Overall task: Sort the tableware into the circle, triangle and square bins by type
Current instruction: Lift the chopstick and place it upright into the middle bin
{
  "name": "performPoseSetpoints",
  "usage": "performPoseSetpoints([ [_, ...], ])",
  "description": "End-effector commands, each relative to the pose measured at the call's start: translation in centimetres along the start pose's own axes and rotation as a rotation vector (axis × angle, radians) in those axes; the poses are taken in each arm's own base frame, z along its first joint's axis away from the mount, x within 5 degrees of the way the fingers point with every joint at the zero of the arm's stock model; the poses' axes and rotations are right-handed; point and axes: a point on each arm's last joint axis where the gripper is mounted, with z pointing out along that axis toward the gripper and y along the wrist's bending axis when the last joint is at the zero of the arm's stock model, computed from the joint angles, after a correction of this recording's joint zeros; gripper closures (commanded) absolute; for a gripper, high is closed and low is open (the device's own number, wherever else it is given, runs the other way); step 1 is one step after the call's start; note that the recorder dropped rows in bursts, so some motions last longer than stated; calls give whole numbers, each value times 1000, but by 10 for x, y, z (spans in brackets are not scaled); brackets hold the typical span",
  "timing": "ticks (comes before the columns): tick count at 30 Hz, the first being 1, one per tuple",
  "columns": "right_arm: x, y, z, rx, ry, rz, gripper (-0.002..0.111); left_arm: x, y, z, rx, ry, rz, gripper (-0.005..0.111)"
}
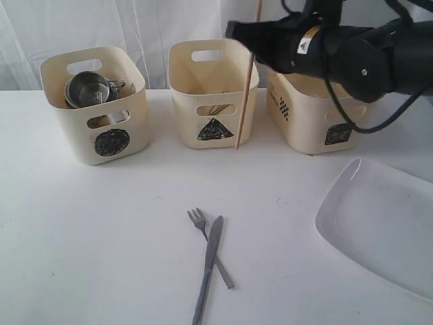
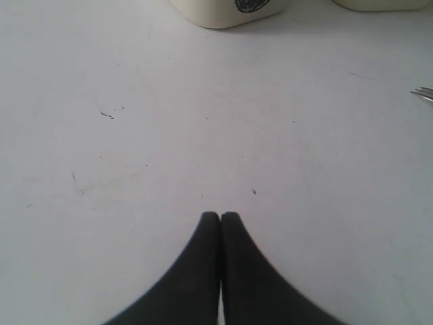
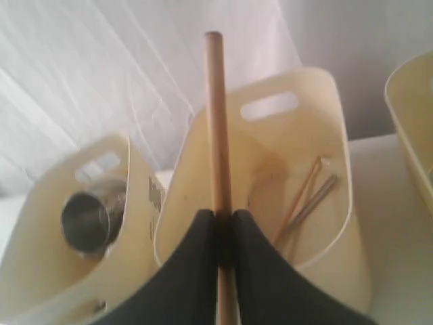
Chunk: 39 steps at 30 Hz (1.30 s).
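My right gripper (image 1: 253, 39) (image 3: 224, 215) is shut on a wooden chopstick (image 1: 246, 88) (image 3: 214, 115), held nearly upright by the triangle bin (image 1: 213, 101) (image 3: 335, 135). In that bin lie another chopstick (image 3: 302, 191) and a steel utensil (image 3: 318, 196). The circle bin (image 1: 95, 112) (image 3: 40, 223) holds steel mugs (image 1: 88, 88) (image 3: 88, 220). The square bin (image 1: 311, 118) stands at the right, partly behind the arm. A fork (image 1: 201, 227) and a knife (image 1: 208, 267) lie crossed on the near table. My left gripper (image 2: 220, 215) is shut and empty over bare table; it is outside the exterior view.
A large white plate (image 1: 382, 223) lies at the right front. The white table (image 1: 101, 230) runs to a white curtain behind the bins. The left wrist view catches the circle bin's base (image 2: 223, 10) and the fork's tines (image 2: 423, 93).
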Motion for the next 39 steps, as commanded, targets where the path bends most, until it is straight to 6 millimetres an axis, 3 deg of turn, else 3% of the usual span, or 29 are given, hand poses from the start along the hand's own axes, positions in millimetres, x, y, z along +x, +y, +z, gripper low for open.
performPoseSetpoints([
  [1,-16,-30,5,27,-102,129,108,5,-1,1,9,26,-10,107],
  [7,-43,-39,23,-44,-265,163,108,5,-1,1,9,26,-10,107],
  [11,-61,-35,48,-90,-315,69,108,5,-1,1,9,26,-10,107],
  [17,-48,-47,103,-153,-372,-7,108,5,-1,1,9,26,-10,107],
  [22,-31,-54,131,-202,-412,-20,108,5,-1,1,9,26,-10,107],
  [24,-25,-57,139,-204,-399,-38,102,5,-1,1,9,26,-10,107],
  [30,-22,-51,140,-244,-369,-160,73,5,-1,1,9,26,-10,107],
  [35,-32,-44,131,-216,-275,-197,72,5,-1,1,9,26,-10,107],
  [39,-53,-45,107,35,-107,-168,73,5,-1,1,9,26,-10,107],
])
